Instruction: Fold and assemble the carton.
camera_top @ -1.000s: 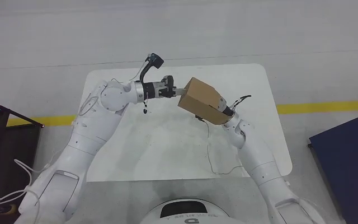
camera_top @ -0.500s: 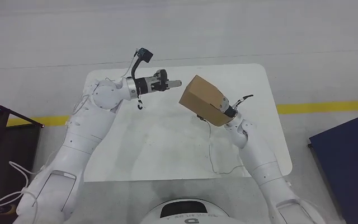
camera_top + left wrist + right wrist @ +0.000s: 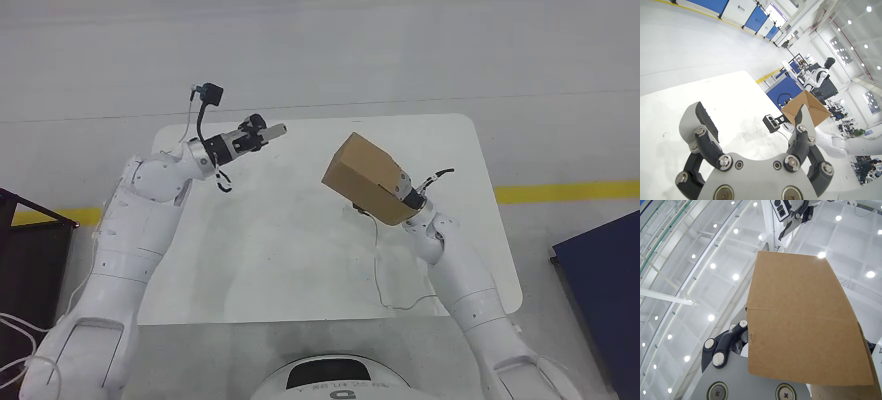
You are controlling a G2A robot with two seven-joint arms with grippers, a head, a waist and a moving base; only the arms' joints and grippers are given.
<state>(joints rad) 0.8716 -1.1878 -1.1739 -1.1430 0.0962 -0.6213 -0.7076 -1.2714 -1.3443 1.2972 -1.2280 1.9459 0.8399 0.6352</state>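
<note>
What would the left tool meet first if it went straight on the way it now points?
Probably nothing: the open left tool points across the table toward its far edge, and the carton sits off to one side of that line, though depth is unclear.

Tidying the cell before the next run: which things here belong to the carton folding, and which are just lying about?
Job: brown cardboard carton; right gripper holding it; open left gripper.
Lying about: thin dark cable on the white table.

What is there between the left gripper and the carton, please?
Nothing stands there. In the top view, the stretch between the left gripper and the carton shows just the bare white table.
</note>
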